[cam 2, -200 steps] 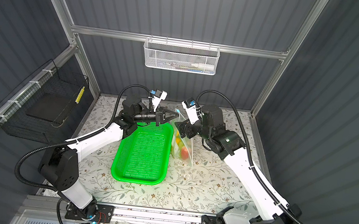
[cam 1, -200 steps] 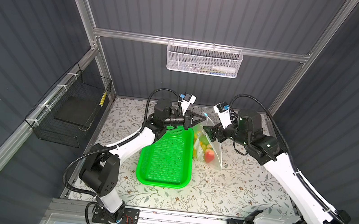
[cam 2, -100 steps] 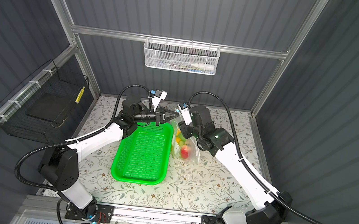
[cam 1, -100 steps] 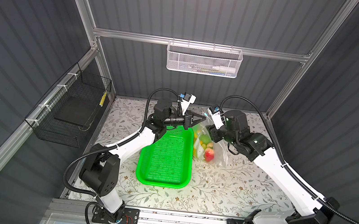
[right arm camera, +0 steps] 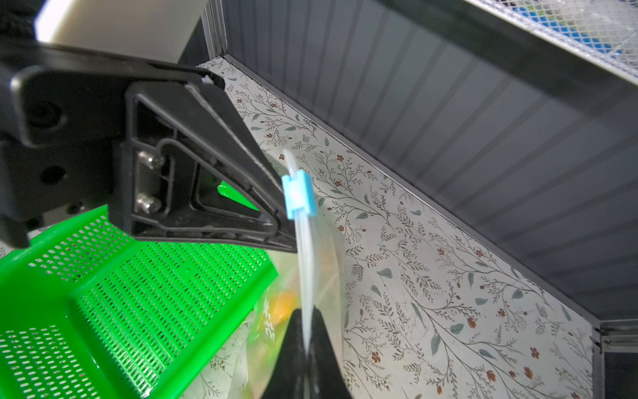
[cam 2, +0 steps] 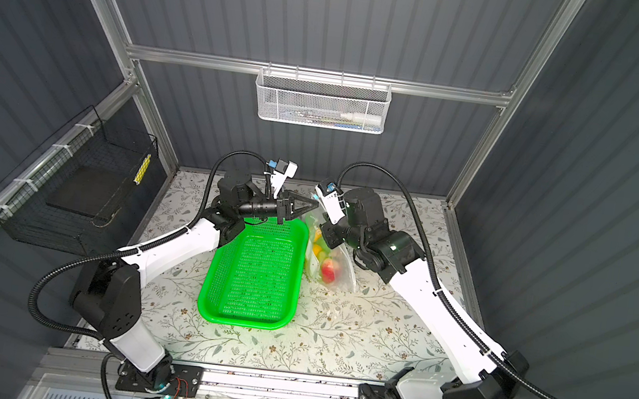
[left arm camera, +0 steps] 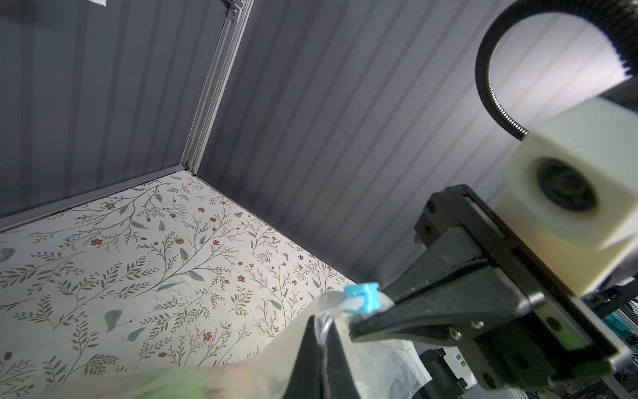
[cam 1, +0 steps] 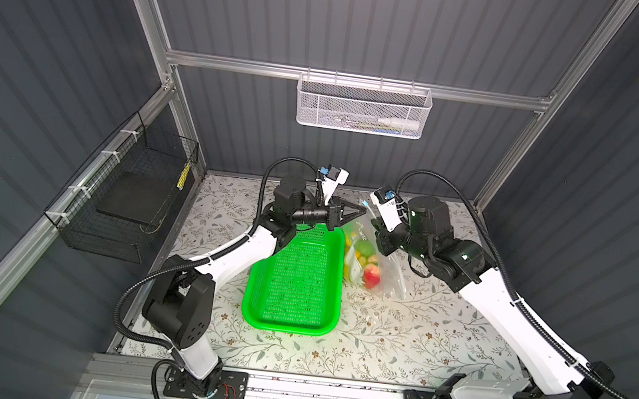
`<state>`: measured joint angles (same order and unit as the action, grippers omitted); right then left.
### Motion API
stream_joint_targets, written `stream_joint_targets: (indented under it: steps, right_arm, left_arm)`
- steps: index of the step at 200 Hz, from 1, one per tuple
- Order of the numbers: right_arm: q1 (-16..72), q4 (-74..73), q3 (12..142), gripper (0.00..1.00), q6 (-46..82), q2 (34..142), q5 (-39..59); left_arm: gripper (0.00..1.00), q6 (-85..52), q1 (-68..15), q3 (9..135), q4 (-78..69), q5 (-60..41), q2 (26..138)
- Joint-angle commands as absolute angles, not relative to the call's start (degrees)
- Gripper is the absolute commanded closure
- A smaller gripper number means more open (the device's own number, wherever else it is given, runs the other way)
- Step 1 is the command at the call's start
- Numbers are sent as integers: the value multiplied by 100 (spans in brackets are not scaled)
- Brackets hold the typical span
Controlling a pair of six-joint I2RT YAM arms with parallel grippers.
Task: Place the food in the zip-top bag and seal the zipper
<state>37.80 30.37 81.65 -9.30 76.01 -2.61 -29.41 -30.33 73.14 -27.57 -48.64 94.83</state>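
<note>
Your left gripper point(left arm camera: 322, 342) and right gripper point(right arm camera: 305, 345) both pinch the zipper point(right arm camera: 305, 262). The zip-top bag point(cam 1: 391, 277) looks limp and slick; take the slider point(right arm camera: 298, 195).

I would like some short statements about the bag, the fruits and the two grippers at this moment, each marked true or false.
1. The toy fruits lie in the green basket. False: the basket is empty; they are inside the zip-top bag.
2. The right gripper is shut on the zipper. True.
3. The left gripper hangs open over the basket. False: it is shut on the bag's top edge, beside the light-blue slider.
4. The bag sits beside the basket, on the right arm's side. True.
</note>
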Motion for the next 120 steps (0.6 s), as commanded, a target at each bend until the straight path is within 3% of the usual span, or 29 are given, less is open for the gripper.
stream_joint_targets:
  steps: [1, 22, 51, 59, 93, 120]
  right_arm:
    - [3767, 3076, 8043, 100, -976, 7416, -36]
    - [3740, 3088, 7990, 100, -971, 7374, 10]
    - [3684, 3099, 7920, 100, -940, 7325, 79]
    - [3670, 3091, 7890, 100, -921, 7306, 100]
    - [3536, 3016, 7793, 100, -825, 7183, 259]
    - [3457, 2982, 7760, 100, -809, 7135, 423]
  left_arm:
    - [87, -2961, -3050, 7579, -3043, -5064, 9626]
    - [70, -2962, -3041, 7699, -3080, -5169, 9706]
    - [59, -3032, -3040, 7898, -3182, -5259, 9781]
    - [61, -3055, -3041, 7925, -3243, -5301, 9782]
    - [85, -3265, -3041, 7921, -3591, -5539, 9819]
    - [92, -3709, -3041, 7879, -4159, -5743, 9970]
